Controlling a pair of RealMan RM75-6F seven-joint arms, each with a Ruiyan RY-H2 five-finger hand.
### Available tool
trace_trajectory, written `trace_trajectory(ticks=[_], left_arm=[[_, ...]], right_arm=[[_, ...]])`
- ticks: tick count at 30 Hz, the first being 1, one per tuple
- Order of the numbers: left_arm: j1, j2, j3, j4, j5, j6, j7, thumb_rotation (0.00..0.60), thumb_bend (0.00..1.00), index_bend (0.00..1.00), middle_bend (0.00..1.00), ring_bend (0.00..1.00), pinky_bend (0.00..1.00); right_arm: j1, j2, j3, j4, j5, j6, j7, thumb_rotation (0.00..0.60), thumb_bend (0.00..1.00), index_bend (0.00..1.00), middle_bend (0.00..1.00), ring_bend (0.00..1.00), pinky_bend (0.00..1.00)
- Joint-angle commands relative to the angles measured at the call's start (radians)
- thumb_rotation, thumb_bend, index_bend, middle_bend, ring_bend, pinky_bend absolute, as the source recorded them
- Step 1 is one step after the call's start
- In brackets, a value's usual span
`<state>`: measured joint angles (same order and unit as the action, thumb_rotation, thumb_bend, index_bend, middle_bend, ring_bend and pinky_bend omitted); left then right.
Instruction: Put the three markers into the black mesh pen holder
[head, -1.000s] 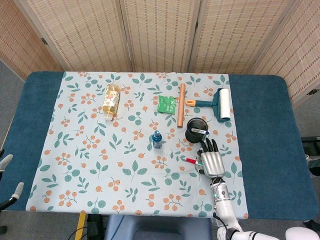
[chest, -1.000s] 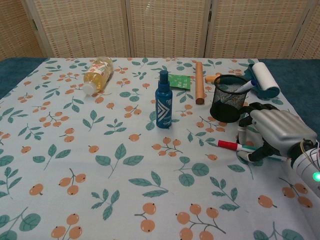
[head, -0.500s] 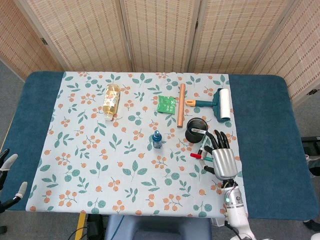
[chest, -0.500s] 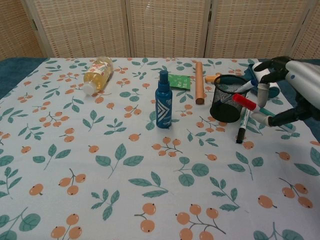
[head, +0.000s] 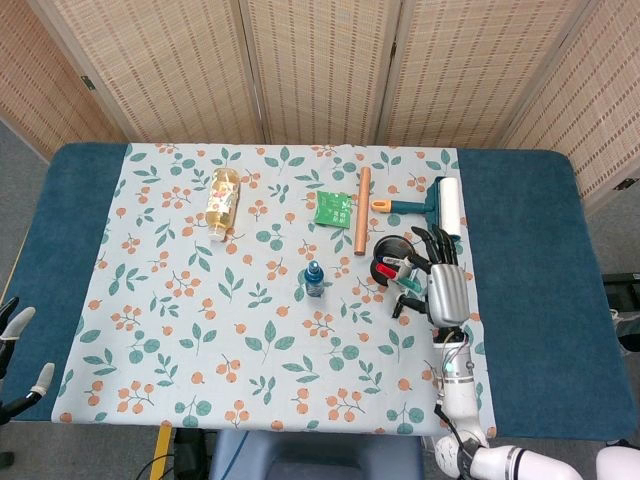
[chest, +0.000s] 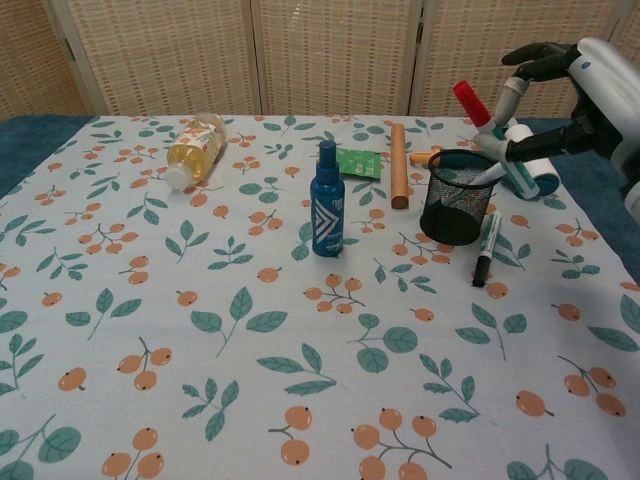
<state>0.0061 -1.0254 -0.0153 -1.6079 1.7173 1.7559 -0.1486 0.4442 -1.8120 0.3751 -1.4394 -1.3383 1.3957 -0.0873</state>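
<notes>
The right hand (chest: 590, 85) pinched the red-capped marker (chest: 478, 117) in its fingers above the black mesh pen holder (chest: 456, 197), long axis tilted, cap toward 10 o'clock, holder at 6 o'clock below.

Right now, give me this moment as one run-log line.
right hand holds red-capped marker above pen holder | one marker in holder | black-capped marker on cloth | left hand idle
</notes>
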Motion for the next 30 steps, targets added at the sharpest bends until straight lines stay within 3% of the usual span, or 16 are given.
trace_trajectory(ticks=[1, 11, 27, 29, 30], left_arm=[[0.0, 0.004, -0.004, 0.004, -0.011, 0.0, -0.016, 0.6, 0.42, 0.0, 0.02, 0.01, 0.27], [0.004, 0.012, -0.007, 0.015, -0.035, -0.006, -0.041, 0.6, 0.42, 0.0, 0.02, 0.01, 0.27], [-0.001, 0.008, -0.011, 0.013, -0.062, -0.036, -0.025, 0.6, 0.42, 0.0, 0.02, 0.01, 0.27], [-0.004, 0.007, -0.016, 0.018, -0.073, -0.043, -0.027, 0.6, 0.42, 0.0, 0.02, 0.01, 0.27], [-0.006, 0.006, -0.018, 0.02, -0.076, -0.047, -0.029, 0.6, 0.42, 0.0, 0.02, 0.01, 0.27]], right_arm=[[0.069, -0.064, 0.069, 0.075, 0.047, -0.044, 0.067, 0.6, 0.26, 0.62, 0.15, 0.0, 0.0], [0.166, -0.121, 0.136, 0.179, 0.094, -0.079, 0.117, 0.6, 0.26, 0.62, 0.15, 0.0, 0.0], [0.238, -0.153, 0.149, 0.403, 0.156, -0.179, 0.265, 0.6, 0.26, 0.62, 0.14, 0.0, 0.0], [0.248, -0.156, 0.138, 0.431, 0.157, -0.203, 0.276, 0.6, 0.26, 0.55, 0.1, 0.0, 0.0], [0.249, -0.155, 0.133, 0.438, 0.157, -0.209, 0.28, 0.6, 0.25, 0.45, 0.07, 0.0, 0.0]])
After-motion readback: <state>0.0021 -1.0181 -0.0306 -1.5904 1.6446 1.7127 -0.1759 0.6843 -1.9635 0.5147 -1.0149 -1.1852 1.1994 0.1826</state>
